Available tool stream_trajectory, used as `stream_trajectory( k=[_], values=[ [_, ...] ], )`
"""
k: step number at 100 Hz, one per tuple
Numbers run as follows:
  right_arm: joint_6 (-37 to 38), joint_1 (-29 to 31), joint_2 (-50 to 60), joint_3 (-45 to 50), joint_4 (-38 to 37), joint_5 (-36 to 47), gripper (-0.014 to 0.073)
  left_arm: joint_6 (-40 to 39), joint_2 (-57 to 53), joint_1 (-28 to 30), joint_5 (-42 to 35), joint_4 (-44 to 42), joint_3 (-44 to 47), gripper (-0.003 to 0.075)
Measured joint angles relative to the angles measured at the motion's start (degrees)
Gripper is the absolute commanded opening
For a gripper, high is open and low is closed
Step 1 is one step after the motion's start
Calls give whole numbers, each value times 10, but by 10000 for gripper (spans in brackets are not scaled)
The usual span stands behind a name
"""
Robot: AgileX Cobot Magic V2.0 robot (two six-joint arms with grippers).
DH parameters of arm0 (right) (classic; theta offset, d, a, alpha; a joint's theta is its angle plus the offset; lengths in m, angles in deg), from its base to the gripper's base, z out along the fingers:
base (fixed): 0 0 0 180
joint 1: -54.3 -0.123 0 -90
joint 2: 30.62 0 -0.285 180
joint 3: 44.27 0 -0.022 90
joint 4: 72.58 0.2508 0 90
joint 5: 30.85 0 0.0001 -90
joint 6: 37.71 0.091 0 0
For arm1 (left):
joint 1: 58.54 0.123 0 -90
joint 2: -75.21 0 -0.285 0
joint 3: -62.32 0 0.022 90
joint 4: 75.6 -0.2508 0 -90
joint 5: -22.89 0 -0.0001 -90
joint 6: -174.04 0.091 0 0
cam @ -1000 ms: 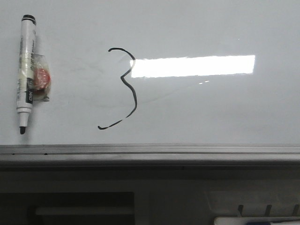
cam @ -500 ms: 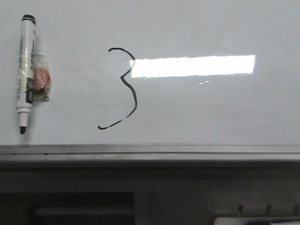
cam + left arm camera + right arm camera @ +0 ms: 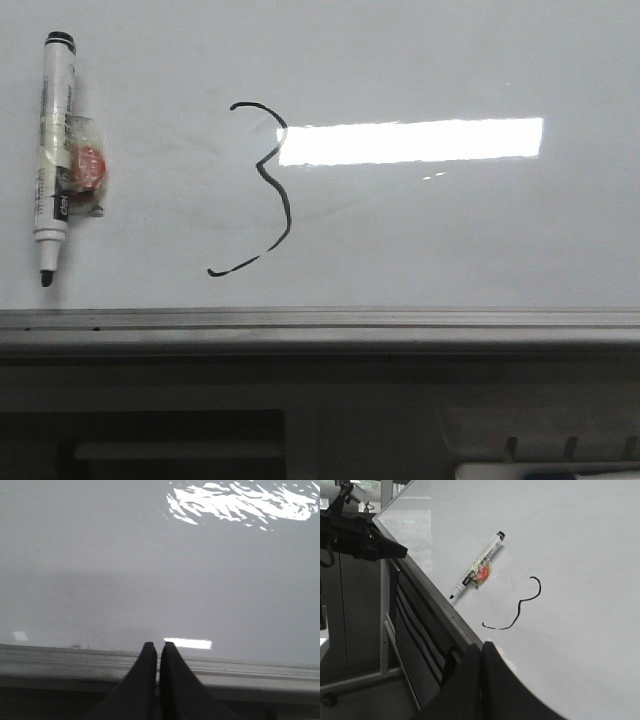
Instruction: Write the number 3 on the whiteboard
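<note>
A thin black number 3 point(image 3: 268, 190) is drawn on the whiteboard point(image 3: 450, 230), left of the bright light reflection. It also shows in the right wrist view, number 3 point(image 3: 517, 607). A black-and-white marker pen point(image 3: 55, 155) lies uncapped at the board's left with a red-and-clear wrapper taped to it, tip toward the frame; marker pen point(image 3: 477, 572) shows in the right wrist view too. My left gripper point(image 3: 159, 646) is shut and empty at the board's grey frame edge. My right gripper point(image 3: 481, 647) is shut and empty, also at the frame edge. Neither gripper shows in the front view.
The grey metal frame edge point(image 3: 320, 325) runs along the board's near side, with dark structure below it. A black arm part point(image 3: 360, 537) hangs beyond the board's corner in the right wrist view. Faint grey smudges mark the board near the 3.
</note>
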Motion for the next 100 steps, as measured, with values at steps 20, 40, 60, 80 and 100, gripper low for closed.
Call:
stream_trajectory(
  k=[20,40,60,80,100],
  values=[
    [1,52,0,0,20,91,-61,0,0,0,0,0,0,-21],
    [1,191,0,0,57,185,-61,0,0,0,0,0,0,-21],
    [1,353,0,0,69,193,-61,0,0,0,0,0,-1,-20],
    [1,475,3,36,71,193,-61,0,0,0,0,0,-1,-20],
    [31,539,68,114,72,176,-61,0,0,0,0,0,0,-21]
  ],
)
